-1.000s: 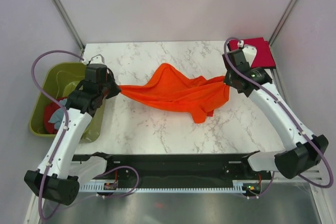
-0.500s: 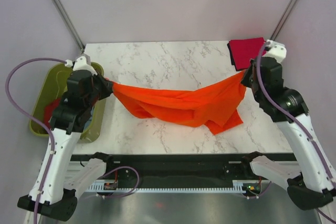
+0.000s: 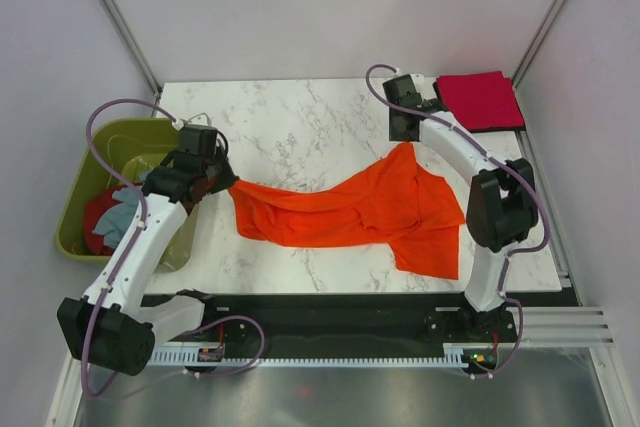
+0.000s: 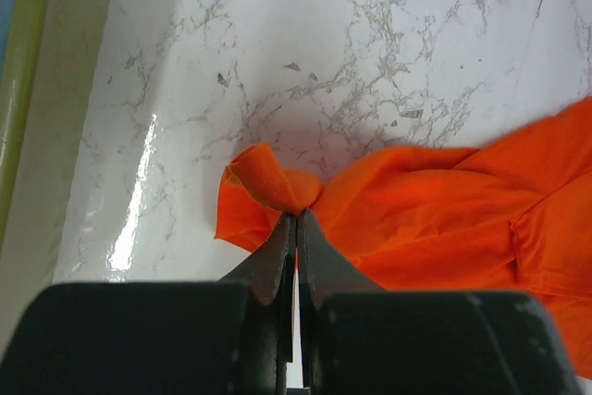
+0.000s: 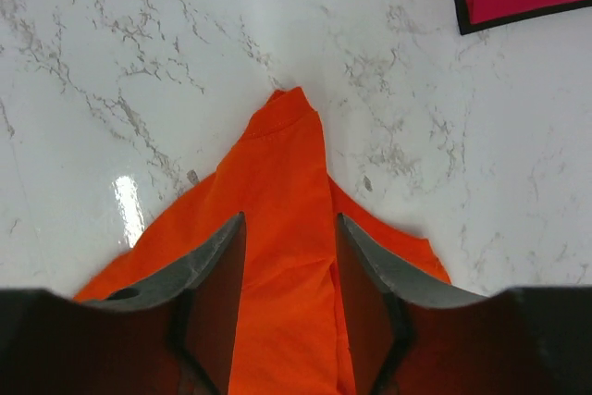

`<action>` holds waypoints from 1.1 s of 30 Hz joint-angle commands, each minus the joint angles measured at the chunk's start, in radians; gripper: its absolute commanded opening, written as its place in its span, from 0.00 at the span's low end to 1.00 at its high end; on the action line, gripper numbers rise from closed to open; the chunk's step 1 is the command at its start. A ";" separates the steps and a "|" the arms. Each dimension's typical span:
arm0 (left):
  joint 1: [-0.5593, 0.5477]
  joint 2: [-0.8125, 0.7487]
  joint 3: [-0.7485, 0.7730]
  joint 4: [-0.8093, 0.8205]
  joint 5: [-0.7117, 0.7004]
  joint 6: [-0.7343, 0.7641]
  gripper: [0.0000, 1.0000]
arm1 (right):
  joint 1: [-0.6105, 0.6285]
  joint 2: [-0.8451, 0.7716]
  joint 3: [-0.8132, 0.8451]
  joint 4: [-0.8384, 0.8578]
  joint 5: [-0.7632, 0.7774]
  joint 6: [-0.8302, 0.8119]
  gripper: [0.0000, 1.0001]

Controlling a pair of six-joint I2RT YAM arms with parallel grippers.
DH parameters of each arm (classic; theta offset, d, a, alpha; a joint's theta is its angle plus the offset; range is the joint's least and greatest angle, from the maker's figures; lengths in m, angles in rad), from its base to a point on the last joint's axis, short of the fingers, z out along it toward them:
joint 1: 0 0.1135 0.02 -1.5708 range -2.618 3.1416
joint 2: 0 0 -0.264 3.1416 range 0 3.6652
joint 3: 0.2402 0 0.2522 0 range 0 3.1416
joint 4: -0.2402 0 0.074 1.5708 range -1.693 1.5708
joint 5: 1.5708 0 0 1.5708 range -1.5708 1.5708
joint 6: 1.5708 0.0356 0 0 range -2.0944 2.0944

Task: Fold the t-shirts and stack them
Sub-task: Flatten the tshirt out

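Orange shirt point(image 3: 370, 212) lay rumpled on the table point(image 3: 290, 127), sleeves lost in folds, hem close to the near edge. Left gripper point(image 4: 296, 224) pinched its left corner; right gripper point(image 5: 289, 219) stood part-open over its far peak. The left arm point(image 3: 140, 242) half-hid the tub's point(image 3: 75, 197) clothes point(image 3: 105, 217). A folded red shirt point(image 3: 482, 99) lay far-right.

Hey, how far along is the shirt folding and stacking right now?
Done: a folded red t-shirt sits at the far right corner of the table. In hand: the orange t-shirt lies unfolded, left gripper pinching one end, right gripper open over the other. Left: a crumpled red shirt and a grey-blue shirt wait in the green tub.
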 commanded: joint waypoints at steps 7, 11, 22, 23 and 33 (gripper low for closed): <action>0.008 -0.054 -0.032 0.100 0.051 0.023 0.02 | -0.080 -0.267 -0.039 -0.256 -0.082 0.290 0.54; 0.008 -0.060 -0.042 0.109 0.081 0.031 0.02 | -0.083 -0.434 -0.269 -0.262 -0.196 0.466 0.54; 0.008 -0.076 -0.060 0.126 0.108 0.027 0.02 | -0.084 -0.683 -0.722 -0.153 -0.294 0.744 0.52; 0.009 -0.073 -0.062 0.126 0.108 0.028 0.02 | -0.084 -0.689 -0.739 -0.135 -0.290 0.755 0.51; 0.008 -0.069 -0.069 0.129 0.107 0.040 0.02 | -0.084 -0.623 -0.860 0.029 -0.348 0.813 0.47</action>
